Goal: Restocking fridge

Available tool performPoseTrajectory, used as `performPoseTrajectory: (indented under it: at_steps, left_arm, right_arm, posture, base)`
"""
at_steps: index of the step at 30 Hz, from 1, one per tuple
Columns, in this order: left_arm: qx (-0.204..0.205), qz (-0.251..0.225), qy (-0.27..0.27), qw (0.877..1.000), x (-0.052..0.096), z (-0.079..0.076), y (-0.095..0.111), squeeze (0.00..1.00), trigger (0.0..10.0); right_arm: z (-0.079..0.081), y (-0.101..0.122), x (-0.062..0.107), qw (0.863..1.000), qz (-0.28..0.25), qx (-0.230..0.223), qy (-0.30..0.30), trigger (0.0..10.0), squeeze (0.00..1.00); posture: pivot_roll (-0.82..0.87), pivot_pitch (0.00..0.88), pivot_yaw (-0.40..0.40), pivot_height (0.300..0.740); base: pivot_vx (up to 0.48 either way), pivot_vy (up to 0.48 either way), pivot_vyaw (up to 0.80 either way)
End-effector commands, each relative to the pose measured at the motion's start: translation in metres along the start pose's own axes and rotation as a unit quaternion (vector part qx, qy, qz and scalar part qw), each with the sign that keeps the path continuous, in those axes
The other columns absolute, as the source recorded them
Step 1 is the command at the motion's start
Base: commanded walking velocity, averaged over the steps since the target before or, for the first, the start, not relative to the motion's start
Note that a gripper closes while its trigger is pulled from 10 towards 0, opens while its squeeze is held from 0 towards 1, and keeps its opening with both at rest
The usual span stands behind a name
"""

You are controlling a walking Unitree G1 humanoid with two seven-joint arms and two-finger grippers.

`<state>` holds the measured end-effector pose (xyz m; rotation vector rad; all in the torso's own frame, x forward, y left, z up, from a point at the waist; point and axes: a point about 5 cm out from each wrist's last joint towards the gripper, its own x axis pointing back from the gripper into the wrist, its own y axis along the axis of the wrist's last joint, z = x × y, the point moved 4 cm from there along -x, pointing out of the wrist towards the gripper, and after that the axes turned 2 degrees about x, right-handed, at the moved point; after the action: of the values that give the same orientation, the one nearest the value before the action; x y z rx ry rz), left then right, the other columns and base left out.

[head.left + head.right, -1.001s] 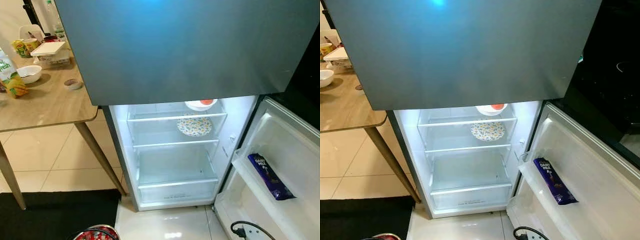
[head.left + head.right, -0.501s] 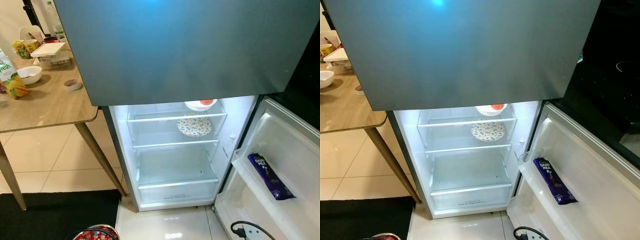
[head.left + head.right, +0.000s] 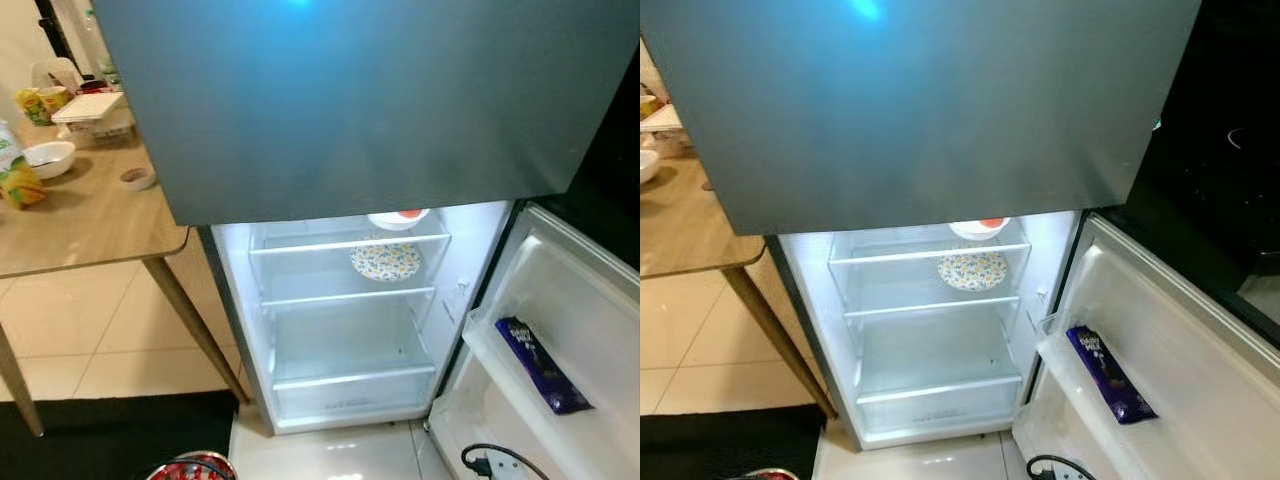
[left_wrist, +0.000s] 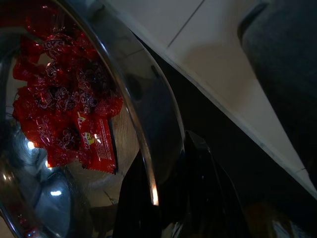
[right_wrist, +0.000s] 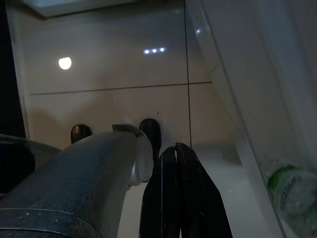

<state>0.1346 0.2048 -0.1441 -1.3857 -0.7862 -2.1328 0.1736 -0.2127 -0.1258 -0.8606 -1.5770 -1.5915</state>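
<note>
Two hands: the left hand (image 4: pixel 166 198) grips a steel bowl's (image 4: pixel 148 148) rim, red sweets (image 4: pixel 64 109) inside; the right hand (image 5: pixel 178 198) hangs closed. Fridge (image 3: pixel 345 330) stands open.

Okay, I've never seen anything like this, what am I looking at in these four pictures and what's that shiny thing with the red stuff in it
A walking humanoid robot is restocking a fridge. The two wide pictures come from its head cameras, looking down into the open grey fridge. Inside sit a white bowl holding something red and a patterned plate; a purple chocolate bar lies in the door shelf. A wooden table stands beside it.

The two dark pictures come from wrist cameras. The left gripper pinches the rim of a shiny metal bowl of red-wrapped sweets. The right gripper hangs shut and empty above the tiled floor.
</note>
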Motion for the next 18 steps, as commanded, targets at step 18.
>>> performPoseTrajectory:
  at_steps: [18]
  left_arm:
    - [0.008, -0.009, 0.003, 1.000, -0.0002, 0.0046, 0.0034, 0.00, 10.0]
  right_arm:
    - [0.0035, 0.0004, -0.0007, 1.000, -0.001, -0.004, 0.004, 10.0, 0.00]
  posture:
    - [-0.10, 0.000, 0.033, 0.740]
  base:
    - [0.189, 0.000, 0.00]
